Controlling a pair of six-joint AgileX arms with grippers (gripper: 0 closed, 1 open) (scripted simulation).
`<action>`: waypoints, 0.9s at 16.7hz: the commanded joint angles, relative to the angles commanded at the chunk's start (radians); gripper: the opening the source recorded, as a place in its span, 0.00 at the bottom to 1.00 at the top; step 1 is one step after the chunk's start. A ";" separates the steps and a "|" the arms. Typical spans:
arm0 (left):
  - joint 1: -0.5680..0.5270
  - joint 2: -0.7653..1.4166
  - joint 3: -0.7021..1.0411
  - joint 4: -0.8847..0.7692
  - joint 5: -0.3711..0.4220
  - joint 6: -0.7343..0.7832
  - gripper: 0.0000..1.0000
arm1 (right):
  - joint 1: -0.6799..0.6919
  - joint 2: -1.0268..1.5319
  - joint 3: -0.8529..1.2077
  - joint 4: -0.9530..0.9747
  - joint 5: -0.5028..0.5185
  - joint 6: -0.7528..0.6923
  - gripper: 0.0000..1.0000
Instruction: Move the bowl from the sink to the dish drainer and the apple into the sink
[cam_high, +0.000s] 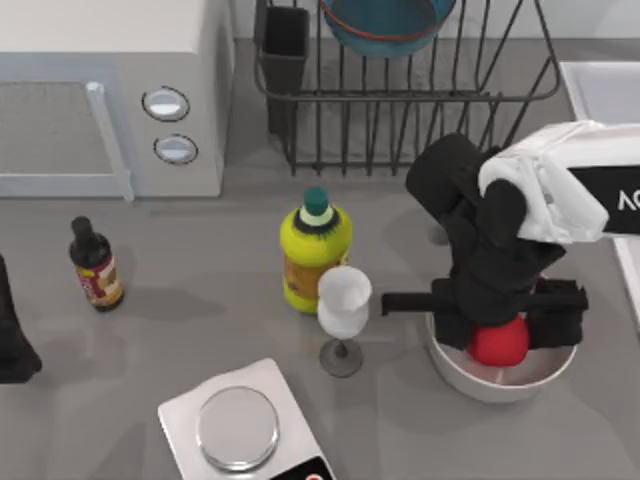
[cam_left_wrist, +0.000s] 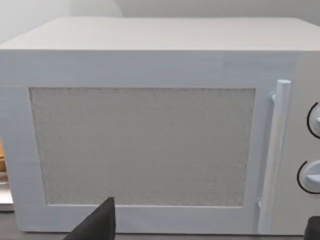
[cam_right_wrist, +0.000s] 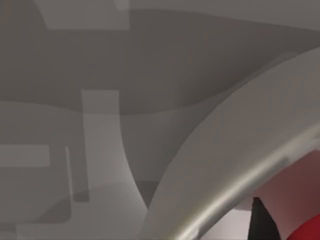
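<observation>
Just apple (cam_high: 498, 343), smooth plain red

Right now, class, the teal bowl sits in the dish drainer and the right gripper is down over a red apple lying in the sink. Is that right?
Not quite. The top view shows the apple lying in a white bowl on the table, not in the sink. The rest holds: the teal bowl sits in the dish drainer, and the right gripper is down over the apple.
</observation>
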 joint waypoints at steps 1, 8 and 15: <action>0.000 0.000 0.000 0.000 0.000 0.000 1.00 | 0.000 0.000 0.000 0.000 0.000 0.000 1.00; 0.000 0.000 0.000 0.000 0.000 0.000 1.00 | 0.000 0.000 0.000 0.000 0.000 0.000 0.47; 0.000 0.000 0.000 0.000 0.000 0.000 1.00 | 0.000 0.000 0.000 0.000 0.000 0.000 0.00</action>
